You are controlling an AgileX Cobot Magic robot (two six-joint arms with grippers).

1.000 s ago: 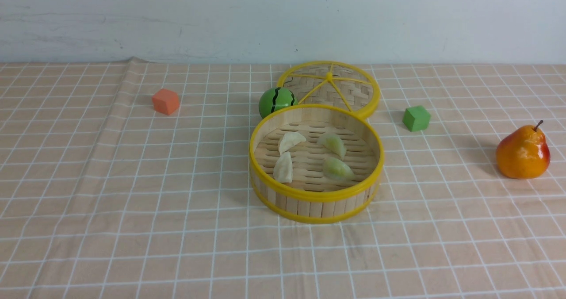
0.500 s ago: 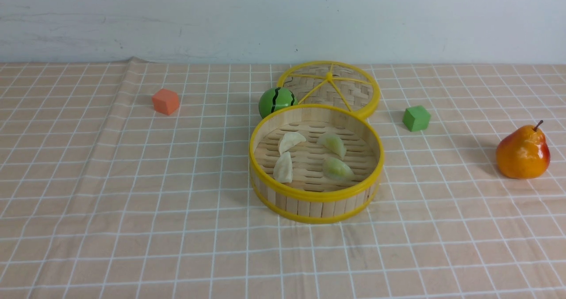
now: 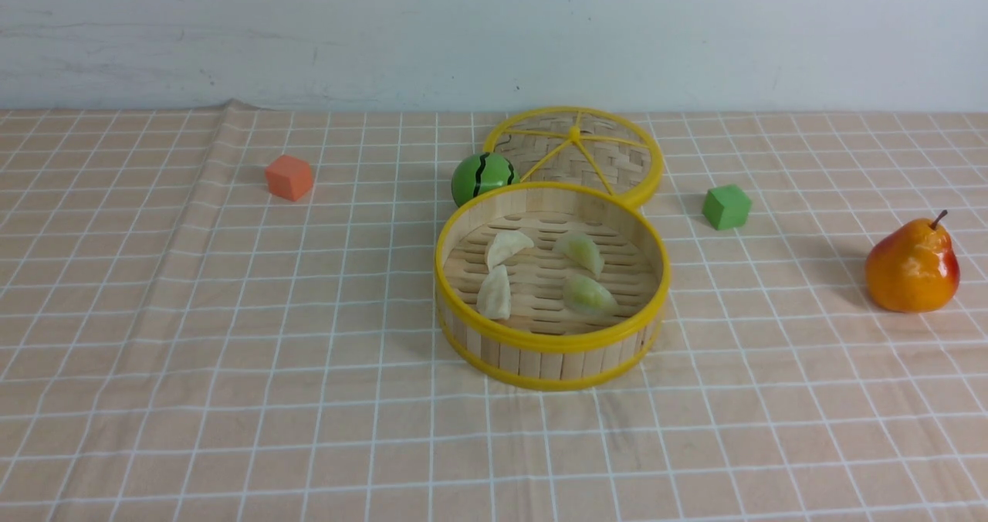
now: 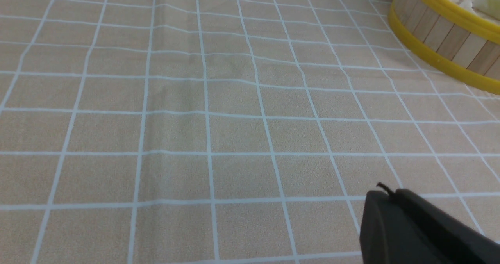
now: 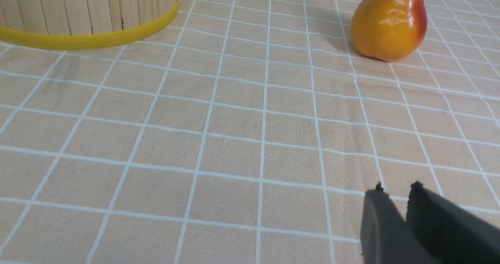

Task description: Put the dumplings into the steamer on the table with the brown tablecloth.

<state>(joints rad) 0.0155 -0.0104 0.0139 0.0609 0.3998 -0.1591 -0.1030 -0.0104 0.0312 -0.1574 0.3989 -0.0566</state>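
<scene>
Bamboo slats and two yellow rims make up the steamer [image 3: 553,284], which sits upright at the middle of the bench on the brown tablecloth [image 3: 231,337]. All four dumplings lie on its slatted floor: two cream dumplings [image 3: 500,271] on the 9 o'clock side, one behind the other, and two pale green dumplings [image 3: 585,273] on the 3 o'clock side, likewise one behind the other. None touches another.

At 12 o'clock from the steamer lies the woven lid [image 3: 575,154], flat and touching the steamer's far rim. A green striped ball [image 3: 482,177] sits at 11 o'clock, just beside both. An orange cube [image 3: 289,177] lies well apart at 10 o'clock, a green cube [image 3: 726,206] near at 2 o'clock, and a pear [image 3: 912,266] stands upright well off at 3 o'clock.

Neither arm shows in the front view. The left gripper [image 4: 384,195] hangs over bare cloth with its dark fingertips pressed together, clenched on nothing; the steamer's wall [image 4: 441,33] is well apart from it. The right gripper [image 5: 394,193] also hangs over bare cloth, its tips nearly together with only a narrow slit between them, grasping nothing.
</scene>
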